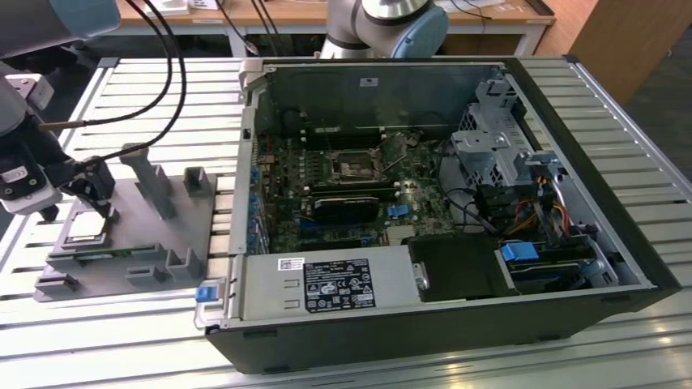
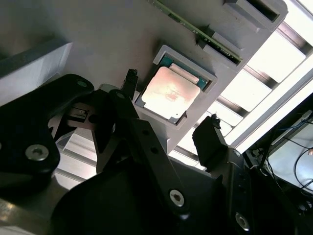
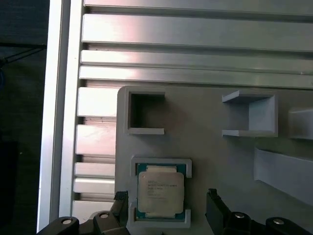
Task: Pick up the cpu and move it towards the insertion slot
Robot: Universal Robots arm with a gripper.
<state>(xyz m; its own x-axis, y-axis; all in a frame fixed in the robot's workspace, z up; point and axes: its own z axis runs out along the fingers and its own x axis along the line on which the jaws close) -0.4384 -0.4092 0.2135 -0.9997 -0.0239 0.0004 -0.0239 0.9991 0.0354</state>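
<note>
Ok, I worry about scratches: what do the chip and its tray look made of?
The chip has a top that looks like bare silver-grey metal, glaring brightly in the second wrist view, over a green board edge. The tray looks like matt grey plastic: dull, even, no shine.

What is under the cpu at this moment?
The cpu sits in a framed pocket of the grey fixture. The pocket's floor beneath is covered by the chip itself.
</note>
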